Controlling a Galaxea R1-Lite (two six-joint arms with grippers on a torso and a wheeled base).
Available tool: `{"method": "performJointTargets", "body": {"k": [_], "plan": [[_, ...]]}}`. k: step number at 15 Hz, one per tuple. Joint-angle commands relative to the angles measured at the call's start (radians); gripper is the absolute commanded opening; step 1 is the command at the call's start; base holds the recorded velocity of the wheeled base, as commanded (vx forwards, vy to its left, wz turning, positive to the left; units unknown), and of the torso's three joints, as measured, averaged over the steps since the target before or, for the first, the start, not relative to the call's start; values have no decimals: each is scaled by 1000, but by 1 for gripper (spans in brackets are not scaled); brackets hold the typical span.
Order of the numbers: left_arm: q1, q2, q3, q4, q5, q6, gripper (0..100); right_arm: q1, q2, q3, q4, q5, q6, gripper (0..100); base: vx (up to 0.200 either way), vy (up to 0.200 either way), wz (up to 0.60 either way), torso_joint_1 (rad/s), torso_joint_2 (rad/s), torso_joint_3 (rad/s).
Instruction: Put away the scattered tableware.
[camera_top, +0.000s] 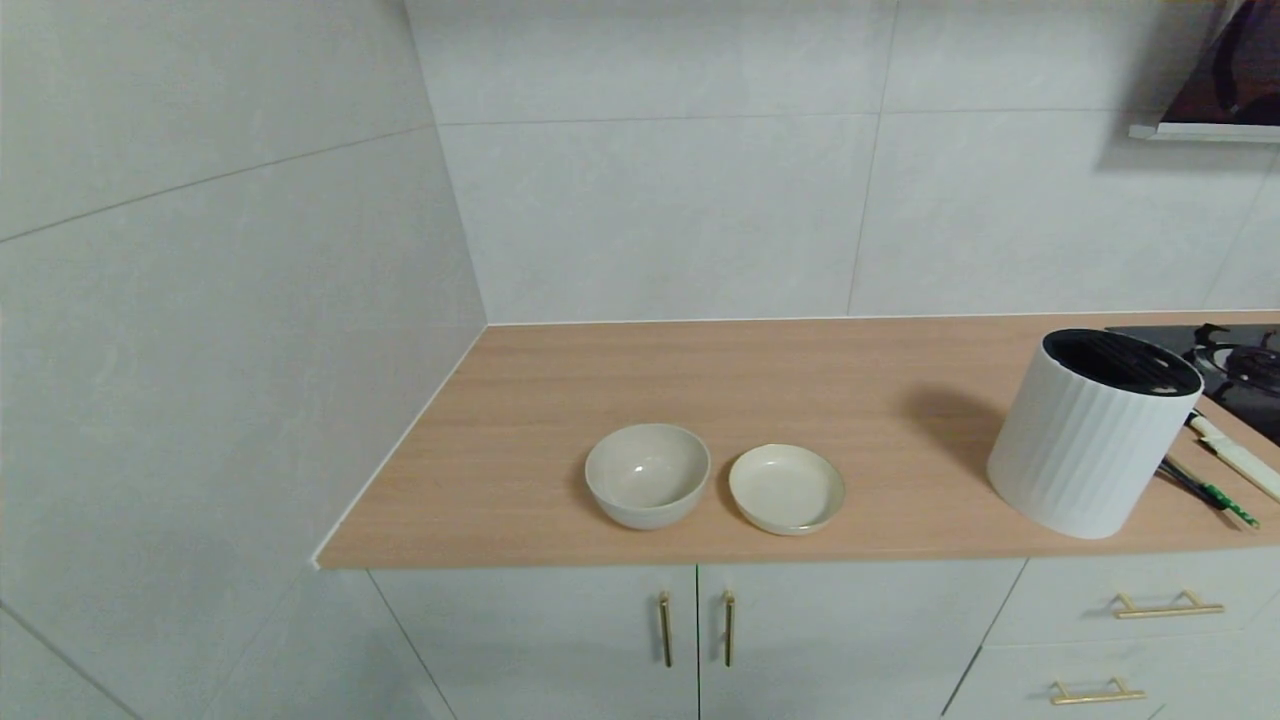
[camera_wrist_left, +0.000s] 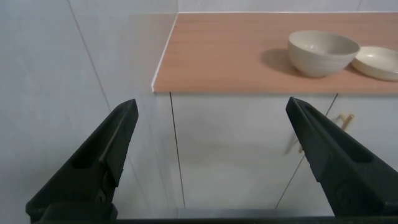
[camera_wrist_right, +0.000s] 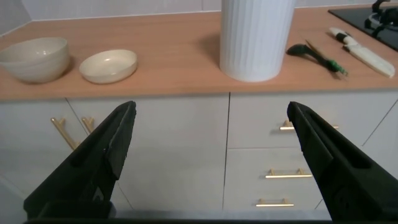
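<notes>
One bowl (camera_top: 647, 475), one plate (camera_top: 786, 488), white holder (camera_top: 1095, 430).

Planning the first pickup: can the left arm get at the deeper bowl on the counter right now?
Probably yes. The left tool is open, the bowl sits near the front edge of the counter, and nothing stands between them.

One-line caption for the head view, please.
Bowl and shallow dish side by side on wooden counter, white ribbed holder at right.
</notes>
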Motion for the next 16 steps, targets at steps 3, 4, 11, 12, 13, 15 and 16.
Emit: {"method": "performJointTargets", "body": {"k": [3, 4, 11, 12, 13, 15, 16], "plan": [[0, 0, 2, 0, 0, 0, 100, 1, 1, 0, 0, 1, 0, 100, 0, 0, 0, -214, 474, 248], [0, 0, 0, 0, 0, 0, 100, 1, 1, 0, 0, 1, 0, 100, 0, 0, 0, -251, 549, 295], [0, 0, 0, 0, 0, 0, 100, 1, 1, 0, 0, 1, 0, 100, 0, 0, 0, -239, 539, 297], [0, 0, 0, 0, 0, 0, 100, 1, 1, 0, 0, 1, 0, 100, 0, 0, 0, -217, 515, 290], [0, 0, 0, 0, 0, 0, 100, 1, 1, 0, 0, 1, 1, 100, 0, 0, 0, -212, 510, 290], [0, 0, 0, 0, 0, 0, 100, 1, 1, 0, 0, -1, 0, 100, 0, 0, 0, -210, 500, 288], [0, 0, 0, 0, 0, 0, 100, 1, 1, 0, 0, 1, 0, 100, 0, 0, 0, -207, 491, 295]]}}
